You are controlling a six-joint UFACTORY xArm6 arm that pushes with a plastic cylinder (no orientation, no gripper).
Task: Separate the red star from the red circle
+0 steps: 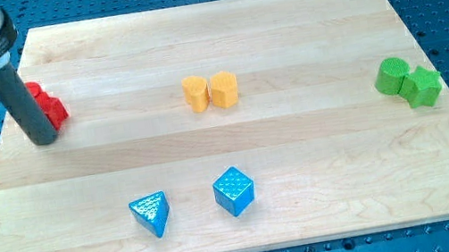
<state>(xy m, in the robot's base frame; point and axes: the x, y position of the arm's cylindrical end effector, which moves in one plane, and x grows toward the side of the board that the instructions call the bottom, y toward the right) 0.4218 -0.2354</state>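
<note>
Two red blocks sit touching at the view's upper left, partly hidden by my rod. One red block lies higher and further left; the other lies lower right. I cannot tell which is the star and which is the circle. My tip rests on the board just below and left of them, right beside the lower red block.
Two yellow blocks stand touching at the top middle. A green round block and a green star touch at the right edge. A blue triangle and a blue cube lie near the bottom of the wooden board.
</note>
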